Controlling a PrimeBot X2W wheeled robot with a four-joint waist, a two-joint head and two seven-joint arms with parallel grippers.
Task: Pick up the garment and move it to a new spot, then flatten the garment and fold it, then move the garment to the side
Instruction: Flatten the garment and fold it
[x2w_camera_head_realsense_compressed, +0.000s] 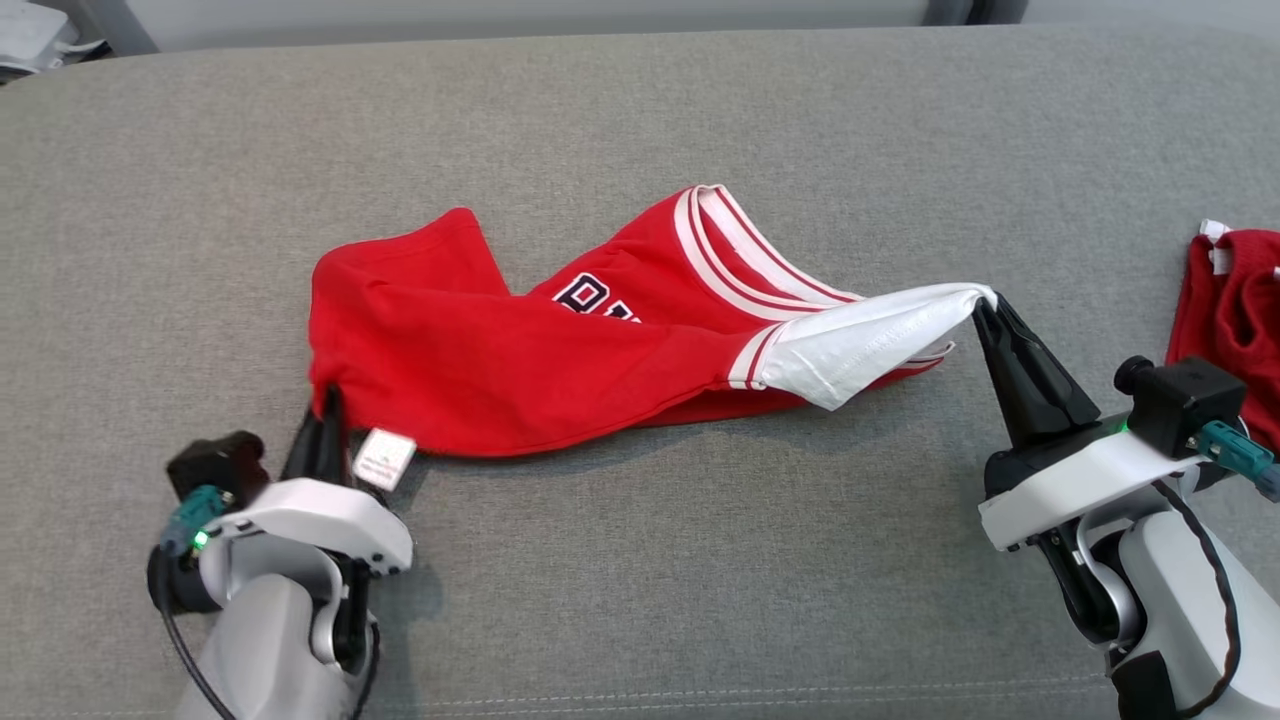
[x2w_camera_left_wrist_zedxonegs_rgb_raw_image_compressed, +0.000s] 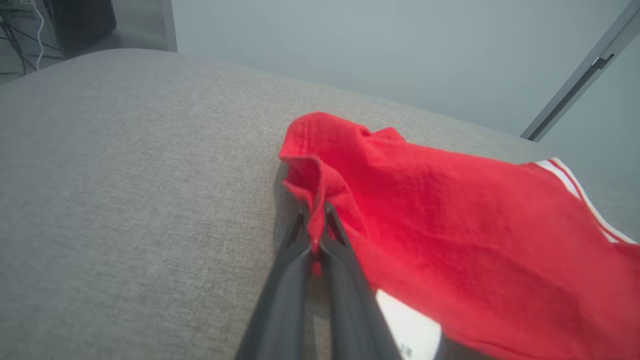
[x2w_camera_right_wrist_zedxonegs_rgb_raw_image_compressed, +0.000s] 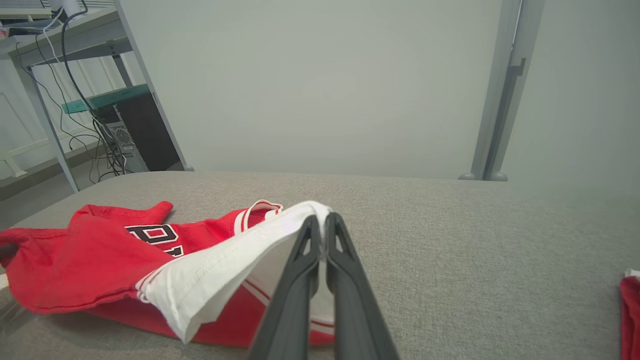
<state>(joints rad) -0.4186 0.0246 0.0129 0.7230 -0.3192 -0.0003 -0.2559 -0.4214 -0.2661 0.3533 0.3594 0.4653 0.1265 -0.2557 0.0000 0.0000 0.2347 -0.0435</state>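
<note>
Red garment (x2w_camera_head_realsense_compressed: 520, 370) (white-trimmed, dark lettering): crumpled on grey couch (x2w_camera_head_realsense_compressed: 640, 130); left gripper (x2w_camera_head_realsense_compressed: 322, 415) pinched on its red corner, right gripper (x2w_camera_head_realsense_compressed: 985, 310) clamped on white sleeve; second red cloth (x2w_camera_head_realsense_compressed: 1235, 310) far right

Bench (x2w_camera_head_realsense_compressed: 640, 120): grey woven upholstery, with a stitched seam running along its near edge.
Second red cloth (x2w_camera_head_realsense_compressed: 1235, 300): crumpled at the bench's right edge, small white tags at its far corner.
Wall (x2w_camera_right_wrist_zedxonegs_rgb_raw_image_compressed: 320, 90): pale and plain, behind the bench's far edge.
Metal post (x2w_camera_right_wrist_zedxonegs_rgb_raw_image_compressed: 500, 100): grey upright beyond the far edge, toward the right.
Desk (x2w_camera_right_wrist_zedxonegs_rgb_raw_image_compressed: 75, 30): grey frame past the far left corner, cables hanging from it.
Computer tower (x2w_camera_right_wrist_zedxonegs_rgb_raw_image_compressed: 135, 130): dark, under the desk.
</note>
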